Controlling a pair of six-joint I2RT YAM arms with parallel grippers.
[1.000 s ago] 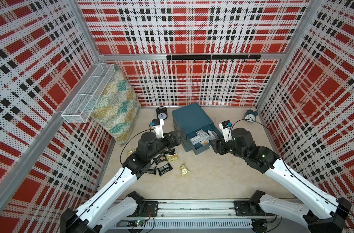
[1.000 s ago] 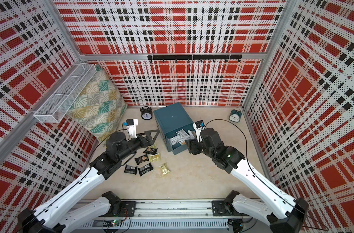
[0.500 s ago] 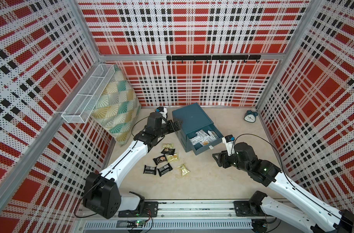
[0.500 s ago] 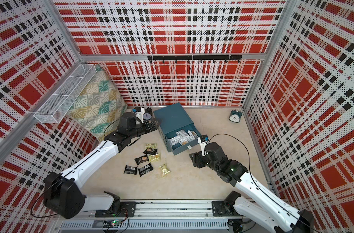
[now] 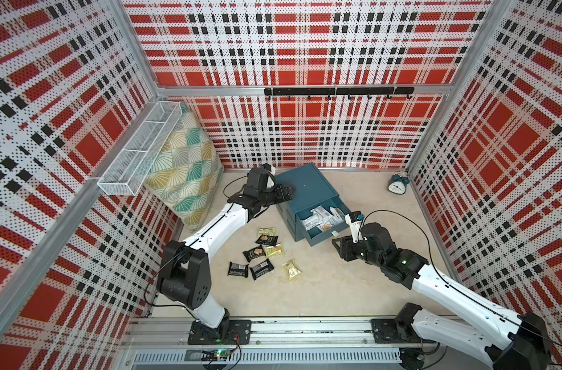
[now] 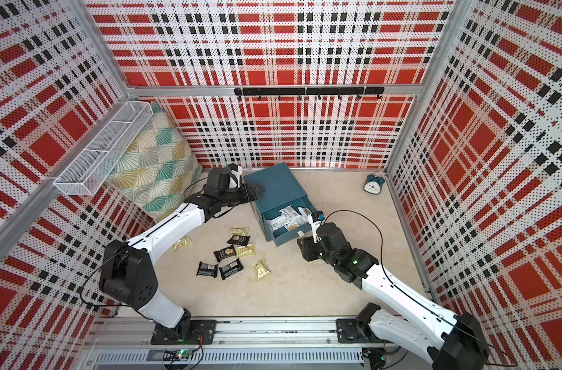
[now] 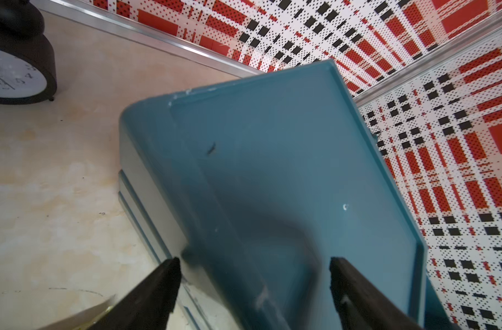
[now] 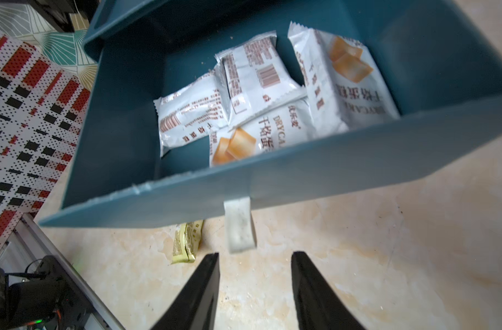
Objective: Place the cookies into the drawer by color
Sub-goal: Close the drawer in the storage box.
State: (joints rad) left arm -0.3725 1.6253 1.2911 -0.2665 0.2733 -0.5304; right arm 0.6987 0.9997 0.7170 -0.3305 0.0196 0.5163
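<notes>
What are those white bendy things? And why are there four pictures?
They are two robot arms with pinchers for hands. Two pictures look down from above; two come from little cameras on the arms' wrists. On the table lie black packets and yellow packets of cookies. In the open drawer of the blue cabinet sit white packets. The left gripper is open over the cabinet's top. The right gripper is open near the drawer's white tab. Neither holds anything.

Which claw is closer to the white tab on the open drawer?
Right. The right gripper sits just in front of the white tab; the left gripper is over the cabinet top.
</notes>
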